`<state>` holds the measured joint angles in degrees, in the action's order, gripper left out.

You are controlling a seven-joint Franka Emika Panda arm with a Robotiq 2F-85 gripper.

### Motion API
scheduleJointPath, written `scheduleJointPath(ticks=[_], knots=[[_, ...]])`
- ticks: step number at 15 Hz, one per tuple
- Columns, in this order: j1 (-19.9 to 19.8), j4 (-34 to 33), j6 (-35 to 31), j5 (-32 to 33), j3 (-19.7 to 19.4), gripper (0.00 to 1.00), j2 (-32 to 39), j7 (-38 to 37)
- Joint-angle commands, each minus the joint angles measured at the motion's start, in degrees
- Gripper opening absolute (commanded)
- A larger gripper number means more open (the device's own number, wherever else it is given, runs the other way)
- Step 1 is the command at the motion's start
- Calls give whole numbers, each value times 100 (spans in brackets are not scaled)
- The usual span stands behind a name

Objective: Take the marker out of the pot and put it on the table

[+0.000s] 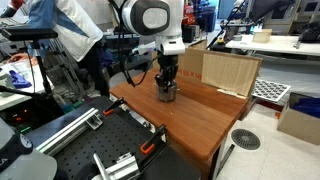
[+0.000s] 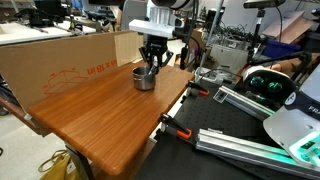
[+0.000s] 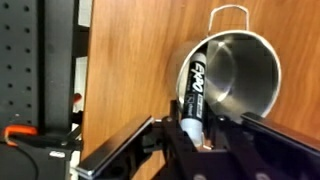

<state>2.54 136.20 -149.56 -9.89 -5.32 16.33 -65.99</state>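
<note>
Bearing the pot [image 2: 144,79], reddish-brown table [image 2: 100,115] beside cardboard sheet [image 2: 60,60].

Marker [image 3: 193,85] in pot [image 3: 262,68], pot on table [image 3: 130,60]

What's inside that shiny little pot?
A black marker is in the pot, gripped by the pincer. The marker's near end and part of the pot's floor are covered by the pincer.
</note>
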Motion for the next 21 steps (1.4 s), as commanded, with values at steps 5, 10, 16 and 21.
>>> scheduleJointPath(ticks=[5, 10, 16, 21], knots=[[144, -15, 15, 63, -30, 71, -60, 51], [157, 5, -33, 14, -1, 100, -119, 110], [146, 145, -211, 5, 29, 100, -490, 172], [123, 116, -55, 79, 30, 100, -452, 107]])
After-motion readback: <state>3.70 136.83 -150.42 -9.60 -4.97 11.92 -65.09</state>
